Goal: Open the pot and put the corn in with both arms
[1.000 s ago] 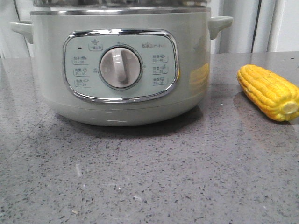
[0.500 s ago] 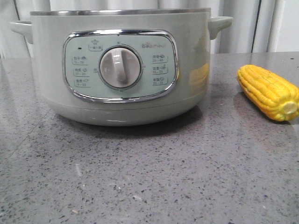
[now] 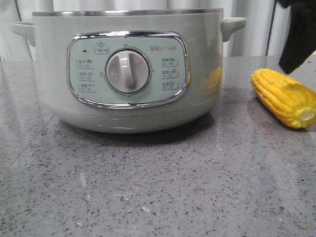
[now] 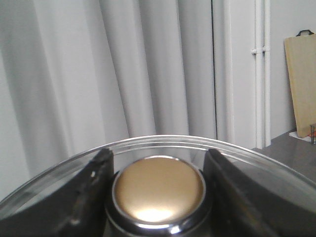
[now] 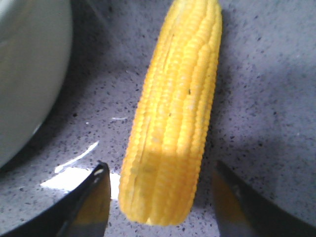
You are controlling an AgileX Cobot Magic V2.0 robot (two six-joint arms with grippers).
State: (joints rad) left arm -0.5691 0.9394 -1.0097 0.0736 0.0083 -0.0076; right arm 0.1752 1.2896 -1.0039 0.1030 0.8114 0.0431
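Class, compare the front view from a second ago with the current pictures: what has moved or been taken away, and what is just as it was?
The glass lid that sat on the pot has gone up out of the front view; the left gripper holds it by its gold knob. The right gripper has come in from the upper right, open over the corn. Pot and corn have not moved on the table.

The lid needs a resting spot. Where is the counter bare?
Bare counter spans the whole front, before the pot and corn. A narrower gap lies between pot and corn. It is crowded at the corn, where the right hand straddles it.
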